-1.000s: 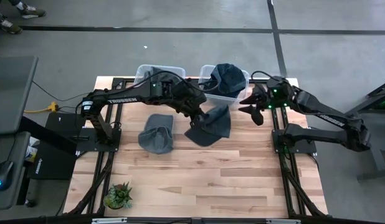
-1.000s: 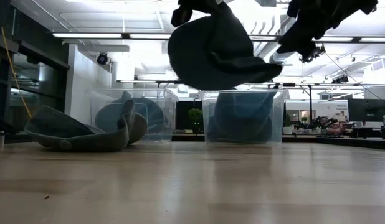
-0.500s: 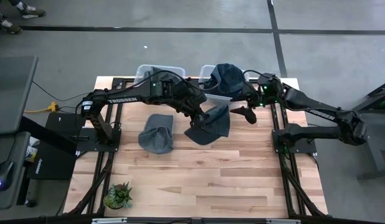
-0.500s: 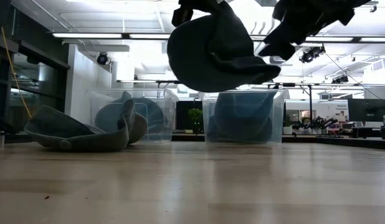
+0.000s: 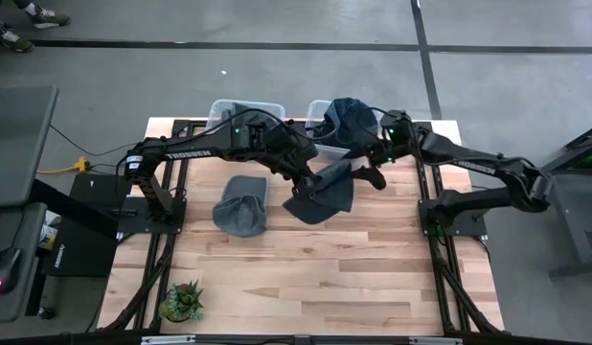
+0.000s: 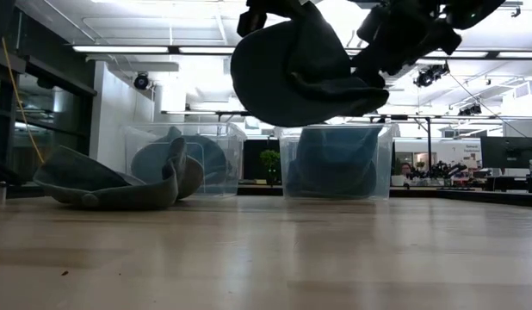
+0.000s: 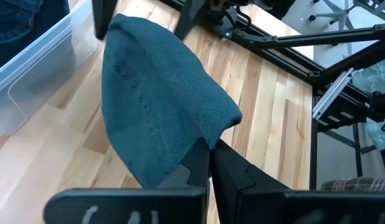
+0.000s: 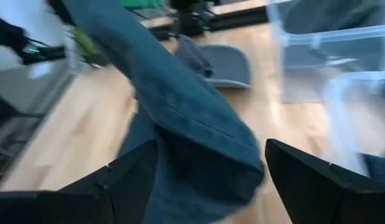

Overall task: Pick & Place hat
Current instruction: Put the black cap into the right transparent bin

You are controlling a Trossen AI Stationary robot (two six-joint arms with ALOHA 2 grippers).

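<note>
A blue-grey cloth hat (image 5: 327, 195) hangs in the air over the table's middle, held by my left gripper (image 5: 308, 175), which is shut on it. The low view shows this hat (image 6: 292, 73) well above the wood. My right gripper (image 5: 366, 175) is open at the hat's right end. In the right wrist view its two fingers (image 8: 127, 177) stand on either side of the hat's hanging edge (image 8: 199, 134); I cannot tell whether they touch it. A second hat (image 5: 240, 204) lies flat on the table to the left. My left gripper (image 7: 209, 149) pinches the hat between its two fingers at a folded edge (image 7: 195, 134). The fingers come from above, and the hat hangs below them, lifted clear of the table.
Two clear plastic bins stand at the far edge, the left bin (image 5: 219, 110) and the right bin (image 5: 318, 107), each holding dark hats. A small potted plant (image 5: 183, 301) sits at the near left corner. Bare wood lies in front of the hats.
My right gripper has moved toward the table's left, from beside the right bin to the right end of the held hat, and its fingers now straddle the cloth. The left gripper and the hat have kept still.
</note>
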